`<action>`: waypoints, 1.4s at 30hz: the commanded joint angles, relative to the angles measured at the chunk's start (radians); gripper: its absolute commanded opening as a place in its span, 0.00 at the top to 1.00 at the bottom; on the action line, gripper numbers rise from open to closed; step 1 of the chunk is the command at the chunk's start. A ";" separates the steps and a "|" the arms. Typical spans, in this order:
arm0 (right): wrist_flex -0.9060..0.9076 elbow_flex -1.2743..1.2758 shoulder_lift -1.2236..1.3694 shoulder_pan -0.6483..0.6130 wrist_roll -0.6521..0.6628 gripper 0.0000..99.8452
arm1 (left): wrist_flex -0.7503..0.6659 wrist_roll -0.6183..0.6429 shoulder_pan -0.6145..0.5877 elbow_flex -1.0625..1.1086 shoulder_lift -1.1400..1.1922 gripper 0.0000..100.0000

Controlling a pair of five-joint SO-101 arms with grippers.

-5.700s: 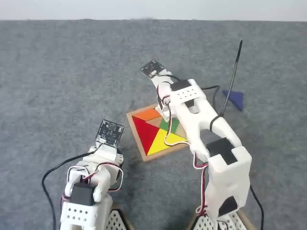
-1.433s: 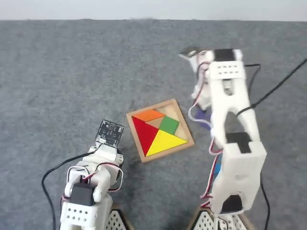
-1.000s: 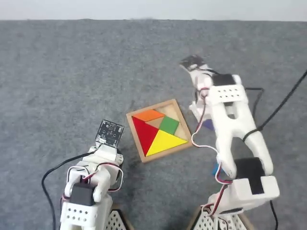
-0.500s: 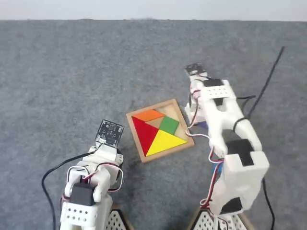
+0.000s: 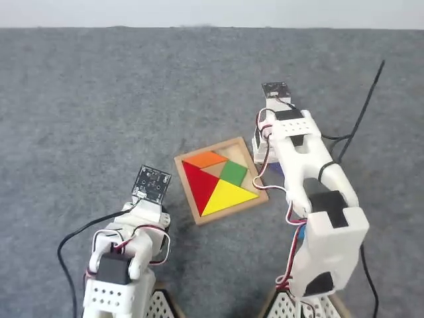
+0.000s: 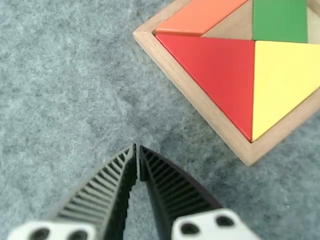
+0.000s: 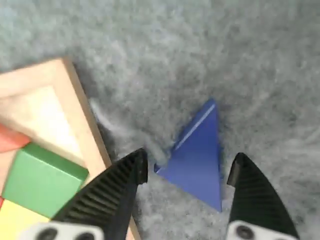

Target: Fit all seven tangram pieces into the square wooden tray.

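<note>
Right wrist view: right gripper (image 7: 190,161) spread wide, straddling blue triangle (image 7: 197,150), gripping nothing | triangle flat on grey mat (image 7: 260,60), narrow gap from tray (image 7: 82,117) outer rim | left gripper (image 6: 137,150) closed, holding nothing, near tray corner.

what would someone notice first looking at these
The bright pieces in the wooden tray at the middle of the grey mat stand out, above all the red triangle and yellow triangle. Next, the blue triangle lying on the mat just outside the tray, between the open fingers of the right gripper.
</note>
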 commanded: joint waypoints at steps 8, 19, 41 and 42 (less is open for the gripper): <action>-0.012 -0.097 0.101 0.004 -0.021 0.73 | 0.005 0.005 -0.005 -0.012 -0.021 0.99; -0.008 -0.095 0.102 0.007 -0.089 0.87 | 0.005 0.005 -0.005 -0.012 -0.021 0.99; -0.285 0.661 -0.799 0.070 -0.008 0.92 | 0.005 0.005 -0.005 -0.012 -0.021 0.99; -0.278 0.678 -0.823 0.062 -0.006 0.92 | 0.005 0.005 -0.005 -0.012 -0.021 0.99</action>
